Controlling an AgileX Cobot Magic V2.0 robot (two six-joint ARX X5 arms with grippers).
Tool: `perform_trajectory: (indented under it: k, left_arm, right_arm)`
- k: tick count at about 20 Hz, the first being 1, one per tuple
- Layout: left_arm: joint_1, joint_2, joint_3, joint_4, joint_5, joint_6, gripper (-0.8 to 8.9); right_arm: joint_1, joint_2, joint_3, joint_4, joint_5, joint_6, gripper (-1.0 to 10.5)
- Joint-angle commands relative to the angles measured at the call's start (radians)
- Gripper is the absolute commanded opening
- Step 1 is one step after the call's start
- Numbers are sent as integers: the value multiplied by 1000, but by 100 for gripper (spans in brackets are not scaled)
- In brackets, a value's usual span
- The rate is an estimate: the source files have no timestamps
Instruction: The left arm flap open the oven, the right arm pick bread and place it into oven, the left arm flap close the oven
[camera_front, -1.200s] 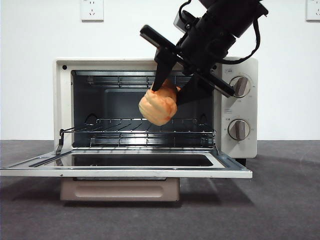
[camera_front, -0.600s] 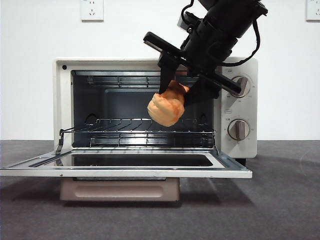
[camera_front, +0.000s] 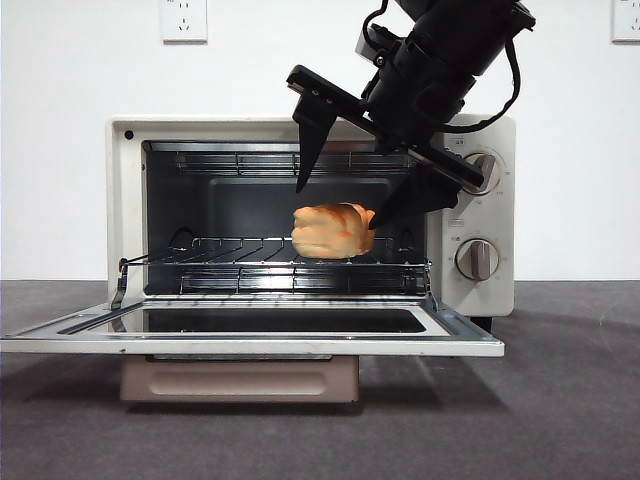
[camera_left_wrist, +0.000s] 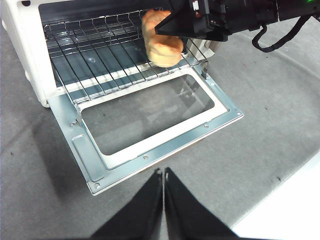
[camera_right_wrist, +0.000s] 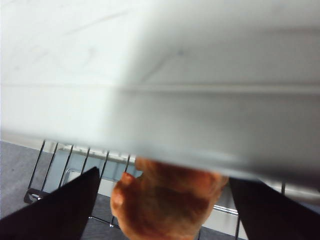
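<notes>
The cream-white oven (camera_front: 125, 200) stands with its glass door (camera_front: 250, 335) flapped down flat. The golden-orange bread (camera_front: 333, 230) lies on the wire rack (camera_front: 230, 250) inside, toward the knob side. It also shows in the left wrist view (camera_left_wrist: 160, 37) and the right wrist view (camera_right_wrist: 167, 200). My right gripper (camera_front: 340, 195) hangs over the bread at the oven mouth, jaws open and spread to either side of it, apart from it. My left gripper (camera_left_wrist: 163, 175) is shut and empty, held back in front of the open door (camera_left_wrist: 150, 125).
Two round knobs (camera_front: 480, 172) sit on the oven's right panel. The open door juts forward over the grey table (camera_front: 560, 400). The oven's top edge (camera_right_wrist: 200, 100) fills most of the right wrist view. A white wall with sockets (camera_front: 184, 18) stands behind.
The right gripper has opened and let go of the bread, which dropped from the jaws onto the wire rack. The arm has shifted slightly toward the oven.
</notes>
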Motion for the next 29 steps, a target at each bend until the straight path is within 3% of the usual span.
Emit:
perform_trajectory:
  k: [1, 6, 11, 19, 22, 25, 29]
  left_arm:
    - [-5, 5, 16, -2, -10, 10, 10]
    - [-4, 21, 16, -16, -64, -4, 10]
    - [-3, 97, 16, -49, -63, -8, 10]
    - [39, 298, 16, -10, 95, -9, 10]
    - [102, 374, 16, 47, 126, 10, 10]
    - [207, 449, 16, 96, 228, 26, 10]
    - [457, 589, 5, 207, 425, 15, 10]
  right_arm:
    - [10, 2, 19, -15, -3, 7, 427]
    - [17, -79, 19, -132, -3, -5, 427]
    - [53, -217, 19, -298, -3, -108, 427]
    - [117, -471, 19, -613, -2, -272, 427]
    - [117, -563, 19, -702, 0, -298, 427]
    - [117, -651, 19, -774, 32, -311, 427]
    - [117, -797, 19, -894, 89, -311, 427]
